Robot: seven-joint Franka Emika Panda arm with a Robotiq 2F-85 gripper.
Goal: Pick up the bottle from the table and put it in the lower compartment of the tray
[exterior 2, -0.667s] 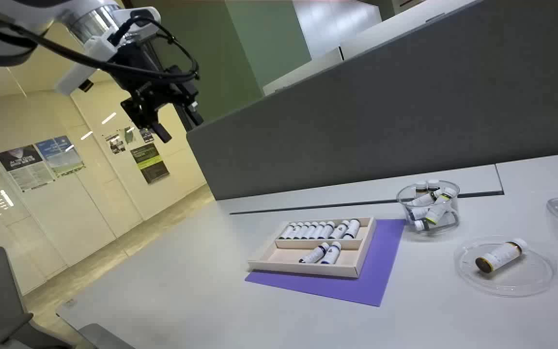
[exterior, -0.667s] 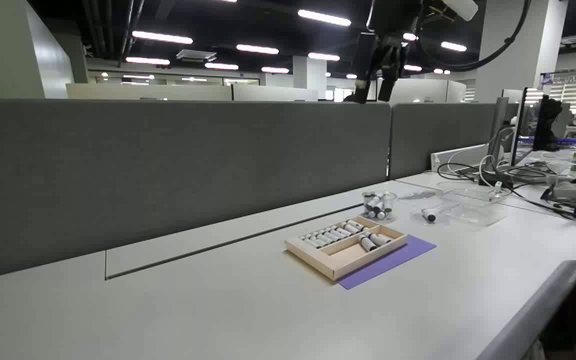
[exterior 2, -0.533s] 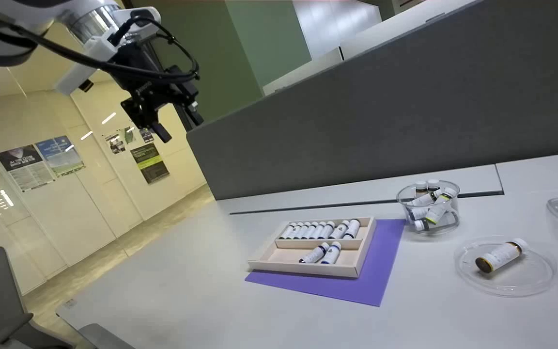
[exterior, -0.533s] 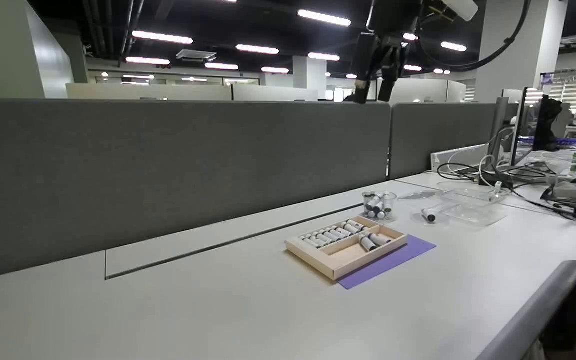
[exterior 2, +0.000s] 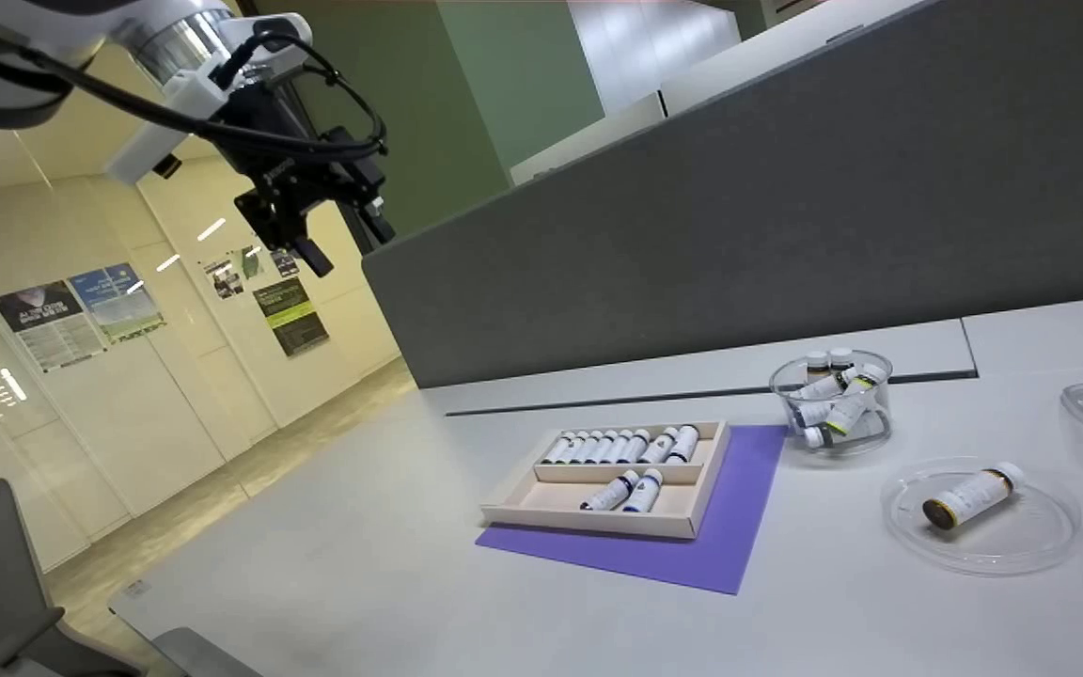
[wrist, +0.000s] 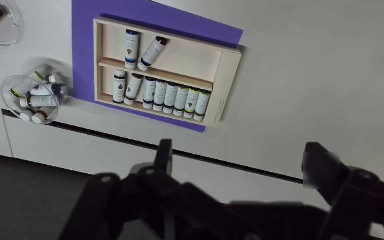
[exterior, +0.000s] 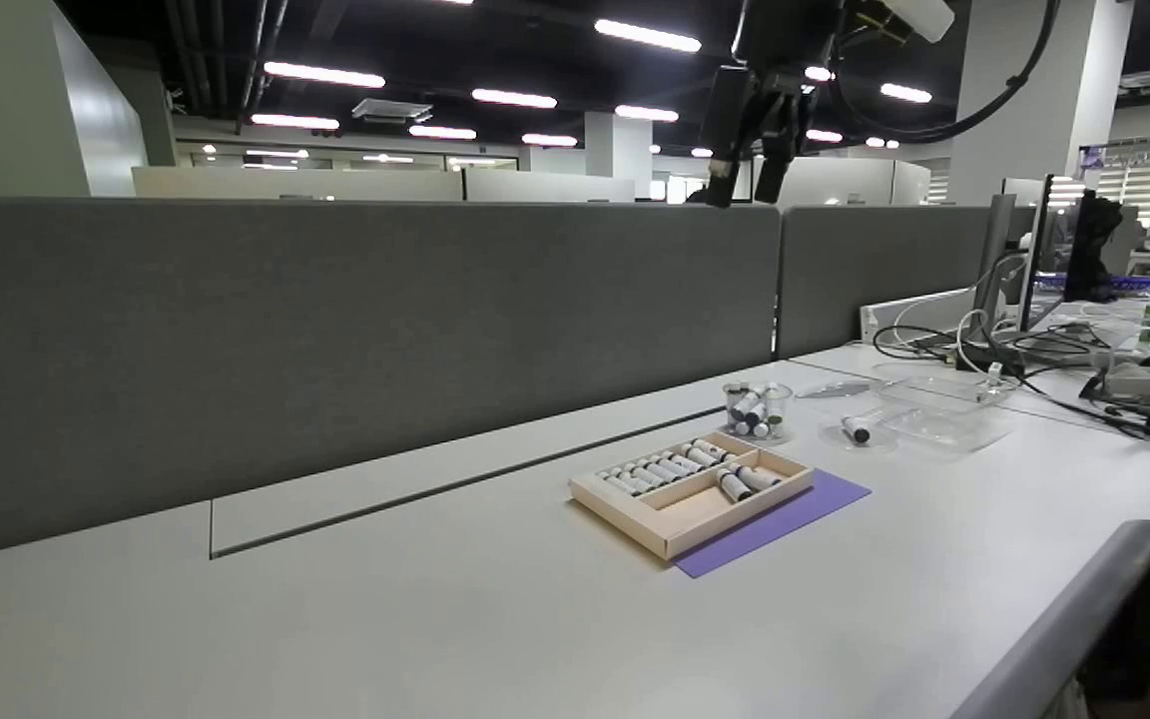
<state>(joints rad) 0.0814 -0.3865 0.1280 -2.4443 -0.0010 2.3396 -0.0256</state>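
Beige, flat, rectangular tray [exterior 2: 588, 524] sits partly on a purple sheet [exterior 2: 744, 508] at approx. 6 o'clock in an exterior view; its 6 o'clock row, prob. the lower compartment, holds two white-labelled bottles [exterior 2: 643, 491]. At 4 o'clock, a dark-based, white-capped cylindrical bottle [exterior 2: 971, 496], prob. the one wanted, lies in a round clear dish [exterior 2: 1035, 531] on the plain off-white table [exterior 2: 344, 583]. Black two-fingered gripper [wrist: 238, 150] hangs high, at 10 o'clock, jaws wide apart w/ nothing btwn. Step in hand, prob. the approach: best go over the dish, line jaws up across the bottle's length (cap 2 o'clock, base 8), descend to mid-label w/o pressing the dish, squeeze gently, as a round body may roll. Then lift straight, clear the transparent cup [exterior 2: 884, 404] at the dish's 10 o'clock, lay it beside the pair, at their 9.
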